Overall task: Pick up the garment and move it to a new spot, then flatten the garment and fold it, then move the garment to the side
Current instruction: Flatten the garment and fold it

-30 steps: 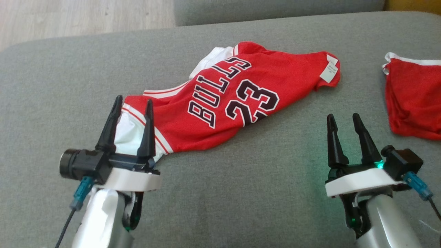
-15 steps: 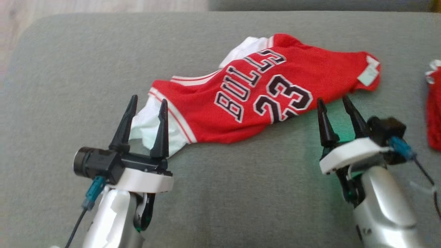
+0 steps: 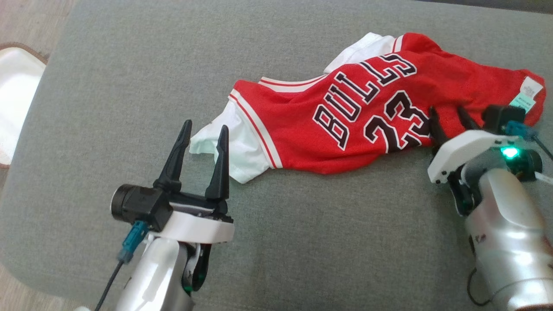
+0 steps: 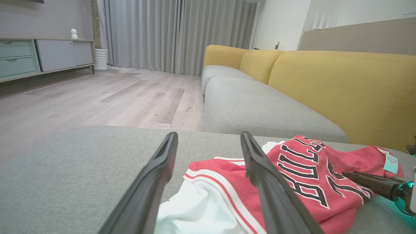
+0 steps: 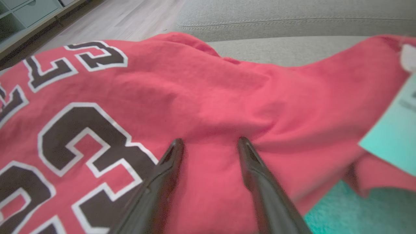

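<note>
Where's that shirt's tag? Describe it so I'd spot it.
A red jersey lies on the grey cushion. At its end by the right gripper is the tag: a small pale printed slip, unlike the white panel at the other end.

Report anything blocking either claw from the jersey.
Nothing visible does. The right claw, open, reaches over the jersey beside the 23; the left claw, open, is at its white edge.
</note>
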